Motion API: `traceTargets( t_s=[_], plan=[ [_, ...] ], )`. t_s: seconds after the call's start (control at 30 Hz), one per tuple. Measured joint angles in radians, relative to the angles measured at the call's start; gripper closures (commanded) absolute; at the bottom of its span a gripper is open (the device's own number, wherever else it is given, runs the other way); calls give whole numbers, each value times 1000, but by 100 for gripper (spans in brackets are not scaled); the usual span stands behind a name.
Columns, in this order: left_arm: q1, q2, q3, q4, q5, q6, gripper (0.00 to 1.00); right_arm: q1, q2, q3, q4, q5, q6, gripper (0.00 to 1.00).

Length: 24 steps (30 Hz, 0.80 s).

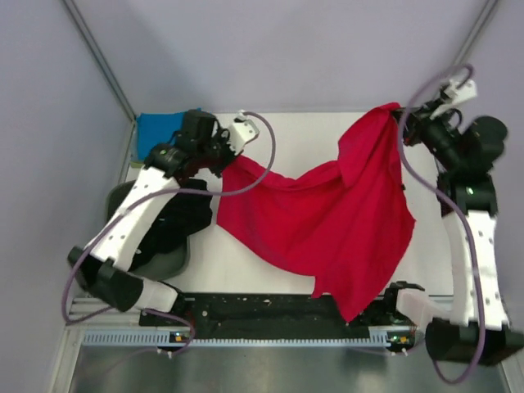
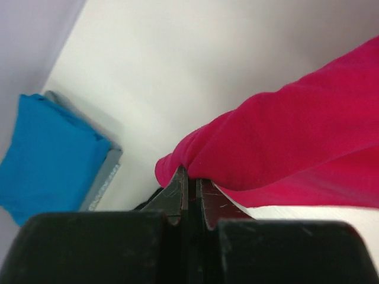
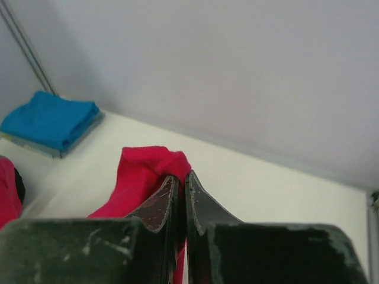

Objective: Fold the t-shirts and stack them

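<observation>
Cloth spans the space between the two claws. The left claw [image 2: 190,180] is clamped shut on a bunched edge of the red shirt [image 1: 327,213], and the right claw [image 3: 182,177] is pinched tight on another corner. Holding it at two separated points looks meant to spread the shirt out so it can be laid flat on the table [image 1: 303,135] for folding. The right corner is lifted high near the far right of the table, while the left claw holds its edge lower, further to the left. This puts the shirt on a slant, sagging in the middle.

The red shirt is bright and soft, and it is not yet flat. Deep folds run from each grip, and a loose lower corner trails toward the near edge by the arm bases. I cannot tell whether the sagging middle rests on the table.

A blue shirt [image 1: 155,129] is already folded into a neat block in the far left corner, well apart from the red one, probably to start the stack. A dark tub [image 1: 168,246] sits under the left arm, beside the table's left edge.
</observation>
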Motion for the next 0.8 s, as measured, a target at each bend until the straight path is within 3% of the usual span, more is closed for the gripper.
traceTargets(
  t_s=[0.07,0.1,0.13,0.2,0.23,0.27,0.4,0.47,0.57,0.73,0.8],
  plan=[
    [0,134,-2,48,-5,-1,100,0,154,-45,52,7,7,100],
    [0,206,4,75,-12,-3,100,0,243,-44,68,17,12,90],
    [0,281,18,92,-22,-6,78,0,337,-37,81,34,17,83],
    [0,422,76,103,-44,-14,38,0,511,16,40,78,37,56],
    [0,502,133,95,-60,-24,29,0,592,69,-1,104,50,46],
    [0,576,198,96,-75,-37,19,0,653,121,-39,128,64,41],
    [0,695,321,114,-127,-61,16,0,865,443,-256,256,114,29],
    [1,665,294,135,-148,-51,16,0,853,463,-300,303,134,29],
    [1,529,140,189,-139,5,19,0,732,332,-340,383,155,29],
    [1,212,-188,209,-78,169,21,0,435,-72,-412,470,198,28],
    [-1,141,-287,209,-75,211,31,7,353,-217,-410,487,220,28]
  ],
)
